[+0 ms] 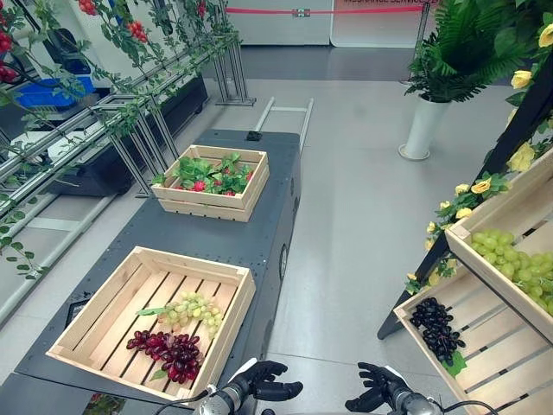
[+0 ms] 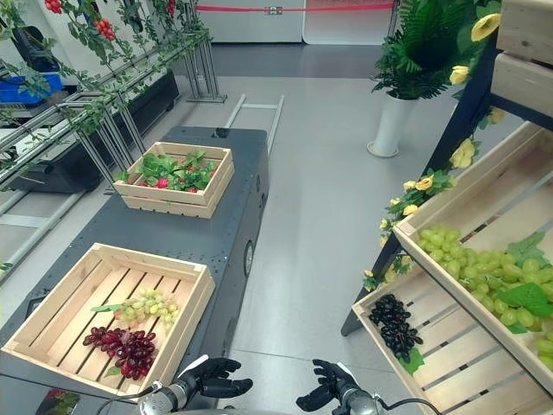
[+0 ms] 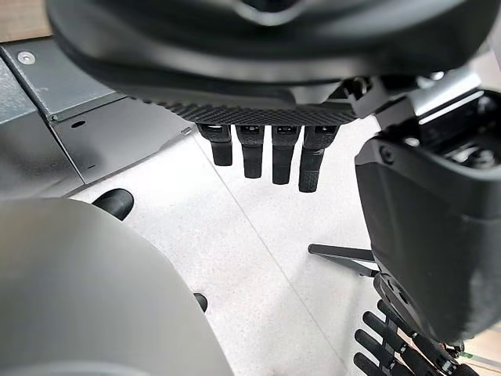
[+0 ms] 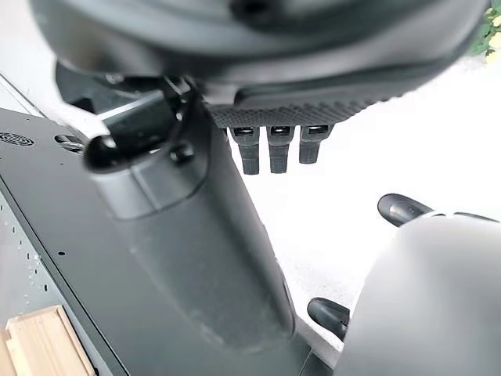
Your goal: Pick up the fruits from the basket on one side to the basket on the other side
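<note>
A wooden crate (image 1: 194, 260) on the dark cart at my near left holds a bunch of green grapes (image 1: 192, 309) and a bunch of red grapes (image 1: 168, 350). On the slanted shelf at my right, a lower crate (image 1: 497, 350) holds black grapes (image 1: 436, 328), and an upper crate (image 1: 484, 220) holds green grapes (image 1: 514, 259). My left hand (image 1: 259, 380) hangs low beside the cart's near corner, its fingers (image 3: 266, 157) straight and empty. My right hand (image 1: 373, 387) hovers over the floor between cart and shelf, its fingers (image 4: 270, 149) straight, holding nothing.
A second crate (image 1: 212, 204) of leafy greens and red fruit stands farther back on the cart (image 1: 259, 233). Metal plant racks (image 1: 130, 130) line the left side. A white potted plant (image 1: 423, 128) stands on the floor behind. Yellow flowers (image 1: 471, 190) trim the shelf.
</note>
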### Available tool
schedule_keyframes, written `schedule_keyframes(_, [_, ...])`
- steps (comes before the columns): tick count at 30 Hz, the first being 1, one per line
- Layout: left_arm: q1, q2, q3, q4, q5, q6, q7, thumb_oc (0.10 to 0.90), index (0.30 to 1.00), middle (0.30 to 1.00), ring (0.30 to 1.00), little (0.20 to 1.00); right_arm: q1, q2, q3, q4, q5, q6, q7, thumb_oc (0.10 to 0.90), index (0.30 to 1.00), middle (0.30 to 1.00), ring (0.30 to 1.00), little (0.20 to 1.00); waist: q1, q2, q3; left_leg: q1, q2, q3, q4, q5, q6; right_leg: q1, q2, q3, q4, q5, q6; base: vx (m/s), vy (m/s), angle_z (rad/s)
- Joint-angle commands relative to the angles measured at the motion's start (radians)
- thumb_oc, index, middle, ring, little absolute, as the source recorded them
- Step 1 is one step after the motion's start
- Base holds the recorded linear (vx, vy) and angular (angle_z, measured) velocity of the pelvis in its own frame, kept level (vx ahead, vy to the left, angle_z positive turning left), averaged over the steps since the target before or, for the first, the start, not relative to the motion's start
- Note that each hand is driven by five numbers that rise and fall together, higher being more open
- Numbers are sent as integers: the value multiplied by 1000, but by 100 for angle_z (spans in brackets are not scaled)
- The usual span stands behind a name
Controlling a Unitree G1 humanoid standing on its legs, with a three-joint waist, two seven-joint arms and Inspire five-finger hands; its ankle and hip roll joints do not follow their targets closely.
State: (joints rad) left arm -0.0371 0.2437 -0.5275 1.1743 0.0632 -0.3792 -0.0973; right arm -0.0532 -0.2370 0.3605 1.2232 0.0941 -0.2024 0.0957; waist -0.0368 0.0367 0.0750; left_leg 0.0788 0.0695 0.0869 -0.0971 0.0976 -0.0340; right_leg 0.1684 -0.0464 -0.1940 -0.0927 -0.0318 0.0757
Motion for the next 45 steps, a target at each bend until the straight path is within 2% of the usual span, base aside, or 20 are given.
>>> schedule_keyframes(1, [-106,-39,-21,-5,-27,-92,2,800,900,900,900,900,-93,24,20,34,-13,-20,-29,800,900,900,900,900,12,-13,49,68,-83,-28,10,-175,51,-24,6,10,58,-43,-22,0,0,0])
schedule_keyframes(7, [-86,-36,-9,-21,-57,-186,69,800,900,900,900,900,-85,32,26,30,-17,-21,-57,800,900,900,900,900,11,-14,45,72,-82,-33,10,-177,47,-18,9,19,50,-41,-23,60,-10,0])
schedule_keyframes(13, [-92,1,21,-152,-195,-351,33,800,900,900,900,900,-91,-4,17,11,-16,5,-78,800,900,900,900,900,21,-3,62,44,-81,-42,10,-164,40,-42,7,21,53,-37,-27,-18,10,0])
schedule_keyframes(16, [-89,39,61,-282,-350,-344,-48,800,900,900,900,900,-95,-29,6,-3,-10,14,-84,800,900,900,900,900,31,4,70,34,-84,-54,10,-158,37,-45,4,10,49,-36,-29,-29,20,1])
schedule_keyframes(17, [-81,56,94,-345,-465,-339,-102,800,900,900,900,900,-89,-39,-2,-13,-11,17,-86,800,900,900,900,900,37,7,72,31,-86,-60,10,-156,37,-44,3,5,46,-36,-31,-7,20,3])
schedule_keyframes(19, [-68,77,142,-435,-586,-318,-150,800,900,900,900,900,-77,-48,-12,-29,-12,21,-89,800,900,900,900,900,45,9,73,27,-87,-66,10,-154,36,-42,1,-4,43,-36,-33,-3,20,5])
schedule_keyframes(22, [-64,100,222,-543,-682,-304,-178,800,900,900,900,900,-60,-53,-25,-48,-12,23,-95,800,900,900,900,900,60,8,74,20,-89,-78,10,-149,35,-41,-4,-21,41,-36,-36,-4,12,5])
schedule_keyframes(23, [-66,105,240,-561,-698,-330,-162,800,900,900,900,900,-56,-54,-29,-51,-16,20,-94,800,900,900,900,900,64,8,75,18,-89,-81,10,-147,34,-40,-6,-26,41,-35,-37,0,21,11])
schedule_keyframes(24, [-74,111,268,-595,-666,-315,-139,800,900,900,900,900,-53,-57,-31,-56,-10,21,-94,800,900,900,900,900,69,9,77,18,-91,-86,10,-146,33,-38,-8,-33,42,-37,-38,23,39,16])
schedule_keyframes(25, [-91,125,294,-622,-547,-334,-44,800,900,900,900,900,-50,-58,-34,-61,-5,23,-88,800,900,900,900,900,74,10,77,18,-93,-93,10,-143,32,-34,-10,-42,44,-39,-40,27,33,17])
schedule_keyframes(26, [-96,132,300,-631,-534,-326,-28,800,900,900,900,900,-49,-58,-33,-63,-4,23,-86,800,900,900,900,900,75,10,78,19,-93,-94,10,-142,31,-32,-11,-44,43,-39,-40,46,51,19])
schedule_keyframes(27, [-121,169,323,-658,-395,-317,108,800,900,900,900,900,-44,-60,-26,-71,-4,15,-78,800,900,900,900,900,77,11,76,18,-96,-98,10,-141,30,-29,-15,-52,44,-43,-41,26,31,14])
schedule_keyframes(28, [-124,173,325,-660,-386,-314,115,800,900,900,900,900,-44,-61,-25,-72,-4,15,-79,800,900,900,900,900,77,11,77,18,-96,-98,10,-141,30,-29,-15,-52,45,-43,-40,27,39,16])
schedule_keyframes(29, [-140,195,338,-665,-338,-300,165,800,900,900,900,900,-40,-63,-21,-76,-7,8,-77,800,900,900,900,900,77,11,76,17,-97,-100,10,-141,31,-29,-17,-54,46,-45,-39,37,31,19])
schedule_keyframes(30, [-181,253,373,-683,-250,-241,260,800,900,900,900,900,-27,-66,-9,-83,-11,-7,-78,800,900,900,900,900,78,10,74,17,-100,-105,10,-141,30,-26,-22,-62,47,-47,-36,45,32,21])
schedule_keyframes(33, [-232,343,425,-697,-180,-161,354,800,900,900,900,900,-7,-67,2,-95,-10,-14,-86,800,900,900,900,900,82,5,71,20,-102,-114,10,-140,30,-19,-25,-73,49,-53,-32,70,13,18])
schedule_keyframes(36, [-265,427,464,-664,-76,-139,464,800,900,900,900,900,6,-72,11,-101,-15,-9,-95,800,900,900,900,900,90,0,74,22,-98,-115,10,-136,29,-18,-25,-86,57,-58,-32,72,3,16])
schedule_keyframes(39, [-276,506,484,-631,139,-116,639,800,900,900,900,900,5,-77,14,-102,-7,-1,-95,800,900,900,900,900,102,-2,84,22,-94,-121,10,-128,27,-19,-22,-98,75,-67,-37,75,29,5])
schedule_keyframes(40, [-281,545,480,-613,217,-101,679,800,900,900,900,900,2,-79,16,-105,-7,2,-90,800,900,900,900,900,106,-2,90,21,-92,-121,10,-124,27,-20,-21,-103,86,-71,-40,66,45,3])
schedule_keyframes(45, [-307,640,441,-563,324,-15,730,800,900,900,900,900,-10,-94,33,-121,-37,11,-67,800,900,900,900,900,117,2,121,-6,-83,-122,37,-118,28,-62,-20,-119,180,-112,-55,26,69,7])
